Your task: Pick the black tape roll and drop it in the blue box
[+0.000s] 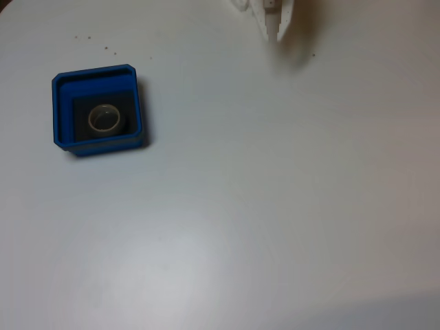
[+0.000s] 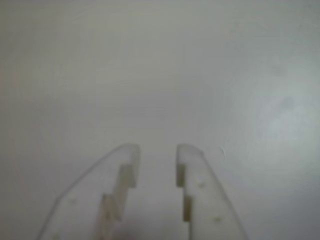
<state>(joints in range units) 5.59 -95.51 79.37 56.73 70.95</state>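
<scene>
The blue box [image 1: 60, 110] sits on the white table at the left of the fixed view. Inside it, on its dark floor, the black tape roll [image 1: 90, 118] lies flat, its pale beige core facing up. My white gripper [image 1: 275, 33] hangs at the top edge of that view, far to the right of the box and well apart from it. In the wrist view the gripper [image 2: 157, 150] points at bare table, and its two fingers [image 2: 122, 170] stand slightly apart with nothing between them.
A few small dark specks [image 1: 106, 48] dot the table behind the box. The white tabletop [image 1: 275, 206] stretches flat across the middle and right of the fixed view.
</scene>
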